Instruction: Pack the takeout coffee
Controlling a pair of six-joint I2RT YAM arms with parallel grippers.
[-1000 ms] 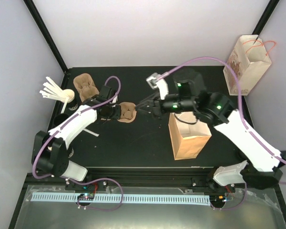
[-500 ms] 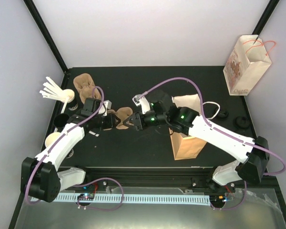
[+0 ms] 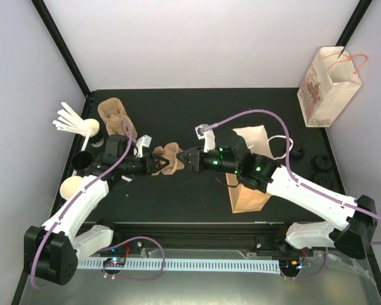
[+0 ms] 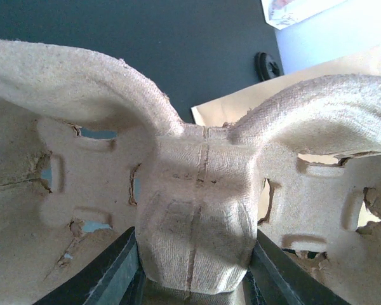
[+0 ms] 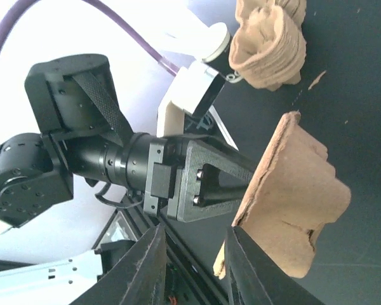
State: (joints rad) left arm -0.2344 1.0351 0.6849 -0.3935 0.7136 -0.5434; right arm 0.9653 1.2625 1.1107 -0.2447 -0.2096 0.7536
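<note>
the takeout coffee cup [image 3: 72, 186], as far as we can make out, stands at the left edge of the bench [image 3: 178, 108], right beside our left arm. our left fingers [image 4: 117, 273] pinch the middle ridge of the pulp carrier [image 3: 168, 155]. our right fingers [image 5: 149, 260] sit at its opposite edge; we cannot tell whether they grip it.
</note>
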